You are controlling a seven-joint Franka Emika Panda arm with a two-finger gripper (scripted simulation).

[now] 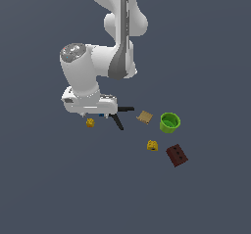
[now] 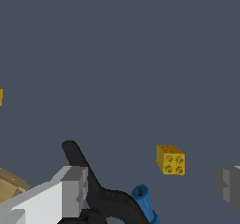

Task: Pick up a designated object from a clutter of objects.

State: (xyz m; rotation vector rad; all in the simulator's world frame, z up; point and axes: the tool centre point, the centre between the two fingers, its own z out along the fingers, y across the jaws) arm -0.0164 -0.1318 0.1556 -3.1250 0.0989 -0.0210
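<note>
The robot's hand (image 2: 150,185) is open. Its two grey fingers (image 2: 75,185) stand wide apart, and nothing is between them yet. It hangs low over the counter (image 1: 59,189), likely so it can drop down and grab.

The little golden-yellow block (image 1: 90,123) with dark round spots is the one to pick up. It sits on the counter by itself, toward the exterior view's left, just under the edge of the white hand. No counter edge shows in either picture, so I cannot say which corner it is near. In the wrist view the block lies in the gap between the fingers, closer to one of them.

The black spring clamp (image 1: 119,118) with its blue tip (image 2: 144,200) lies right beside the hand. It could get bumped.

The tan square (image 1: 144,116), green cup (image 1: 170,122), brighter yellow block (image 1: 152,145) and dark red-brown block (image 1: 177,155) sit well apart, toward the exterior view's right.
</note>
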